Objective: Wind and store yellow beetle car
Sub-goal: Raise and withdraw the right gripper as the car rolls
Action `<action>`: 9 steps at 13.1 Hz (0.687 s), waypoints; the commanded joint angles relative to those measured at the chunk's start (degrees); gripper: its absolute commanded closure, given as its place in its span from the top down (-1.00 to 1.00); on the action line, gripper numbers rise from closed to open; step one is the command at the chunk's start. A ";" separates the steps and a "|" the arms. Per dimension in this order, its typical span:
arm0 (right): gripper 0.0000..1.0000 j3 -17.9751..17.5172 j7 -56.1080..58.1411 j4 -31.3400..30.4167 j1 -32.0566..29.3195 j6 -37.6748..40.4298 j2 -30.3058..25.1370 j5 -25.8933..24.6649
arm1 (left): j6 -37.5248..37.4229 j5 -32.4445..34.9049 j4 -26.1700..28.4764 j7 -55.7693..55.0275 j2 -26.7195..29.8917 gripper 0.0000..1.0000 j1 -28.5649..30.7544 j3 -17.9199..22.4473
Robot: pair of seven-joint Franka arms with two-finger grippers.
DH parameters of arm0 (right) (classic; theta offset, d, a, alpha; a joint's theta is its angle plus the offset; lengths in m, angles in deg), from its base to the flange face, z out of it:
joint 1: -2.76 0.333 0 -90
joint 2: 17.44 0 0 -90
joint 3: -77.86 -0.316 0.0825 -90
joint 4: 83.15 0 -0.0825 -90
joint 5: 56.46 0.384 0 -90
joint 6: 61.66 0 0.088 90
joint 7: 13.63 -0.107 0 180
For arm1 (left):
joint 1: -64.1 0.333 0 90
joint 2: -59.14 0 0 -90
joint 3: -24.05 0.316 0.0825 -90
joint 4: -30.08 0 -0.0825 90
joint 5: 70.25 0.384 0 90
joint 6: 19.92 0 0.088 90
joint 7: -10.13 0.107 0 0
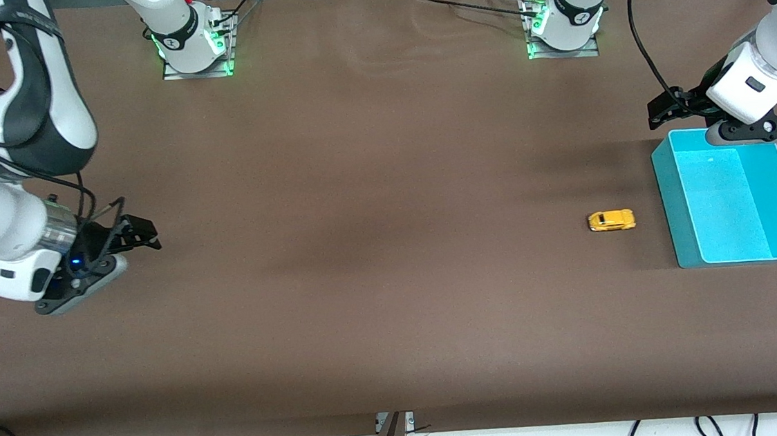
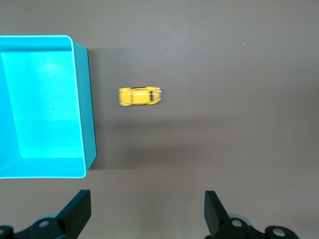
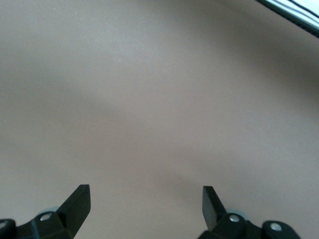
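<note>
Yellow beetle car [image 1: 611,220]: on the brown table [image 1: 371,178], on its wheels, toward the left arm's end, just beside the bin but not touching it; lies lengthwise toward the bin wall.
Bin [image 1: 668,203]: turquoise, open-topped, nothing inside; set at the left arm's end of the table, most likely as the place to store the car once wound.
Left gripper [image 1: 763,131]: up in the air over the bin's edge farthest from the front camera; fingers spread wide, holding nothing.
Left wrist view: shows the car [image 2: 139,96] and the bin [image 2: 84,99] side by side past the black fingertips [image 2: 79,209]; camera looks straight down, so the car is easy to line up with.
Right gripper [image 1: 97,262]: high over bare table at the right arm's end, well apart from car and bin; fingers spread wide, holding nothing; arm waits.
Right wrist view: only table surface ahead of the fingertips [image 3: 79,199].
Task state: not begun, judged from the car lying untouched outside the bin.
Likely next: left arm to the car, being much the closer; a pull-back roll along the table for winding, then a lift into the bin.
Risk: tiny rounded body, small next to the fingers, so apt to slip or roll off if pinched off-centre.
</note>
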 commanded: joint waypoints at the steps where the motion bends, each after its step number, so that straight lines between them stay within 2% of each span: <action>1: 0.98 2.05 -1.00 7.33 -0.82 6.41 0.02 -0.44 | -1.14 -0.48 -1.52 1.42 -0.71 1.00 0.08 0.08; 4: 0.98 4.60 -1.09 7.69 -0.82 6.33 -0.07 -0.44 | -1.32 -1.18 -1.52 1.50 -1.85 1.00 0.08 0.08; 7: 0.98 4.96 -1.09 8.92 -0.82 6.33 -0.51 -0.62 | -1.49 -1.18 -1.69 2.46 -3.87 1.00 -0.71 -0.27; 9: 0.98 5.40 -0.74 10.06 -0.74 6.33 -1.90 -0.88 | -1.40 -1.09 -3.27 9.02 -5.89 1.00 -0.71 -0.27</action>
